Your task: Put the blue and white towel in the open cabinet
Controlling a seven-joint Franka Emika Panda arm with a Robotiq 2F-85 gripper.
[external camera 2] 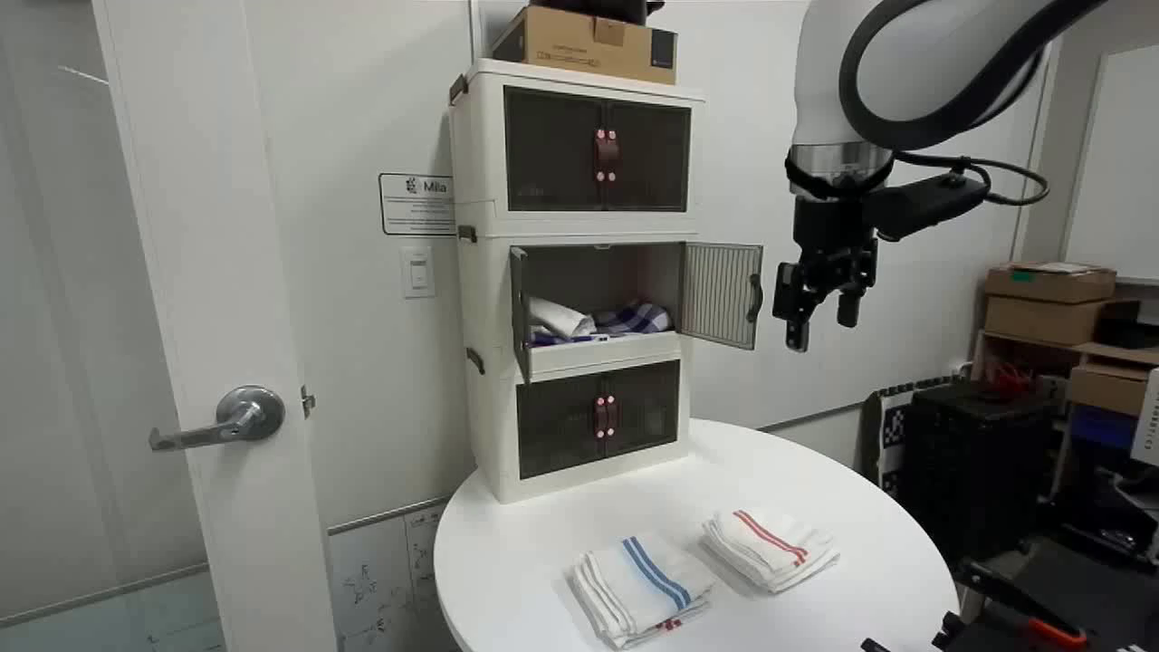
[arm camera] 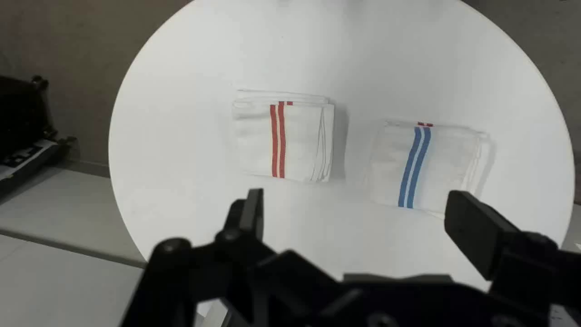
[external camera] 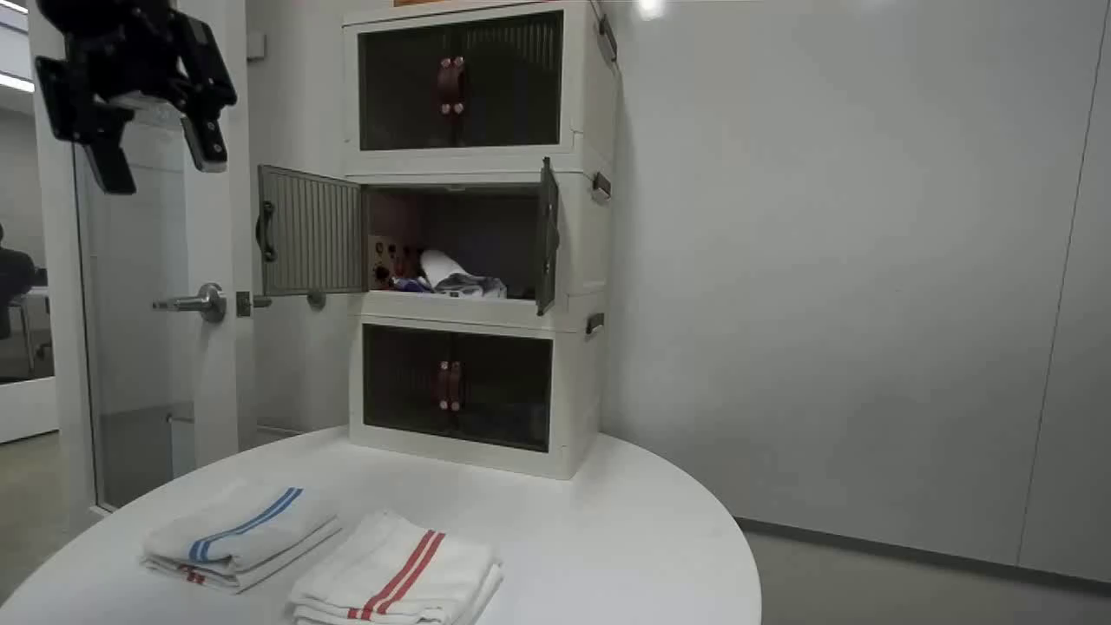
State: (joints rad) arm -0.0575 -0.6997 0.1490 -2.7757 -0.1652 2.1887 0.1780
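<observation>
The blue and white towel lies folded flat on the round white table, in both exterior views [external camera: 252, 531] [external camera 2: 645, 580] and in the wrist view [arm camera: 435, 168]. The open cabinet is the middle compartment of the white tower [external camera: 451, 310] [external camera 2: 605, 356]; both its doors are swung outward. Crumpled cloths lie inside it. My gripper [external camera: 162, 167] [external camera 2: 822, 328] is open and empty, high above the table and apart from the towel. In the wrist view my gripper's fingers [arm camera: 356, 204] stand wide apart, and the right finger overlaps the towel's near corner in the picture.
A white towel with red stripes [external camera: 399, 569] [external camera 2: 770, 548] [arm camera: 299, 141] lies beside the blue one on the table [external camera: 634, 538]. One open cabinet door [external camera: 314, 230] [external camera 2: 722, 294] sticks out toward my gripper's side. The top and bottom compartments are shut. A cardboard box [external camera 2: 593, 45] sits on top.
</observation>
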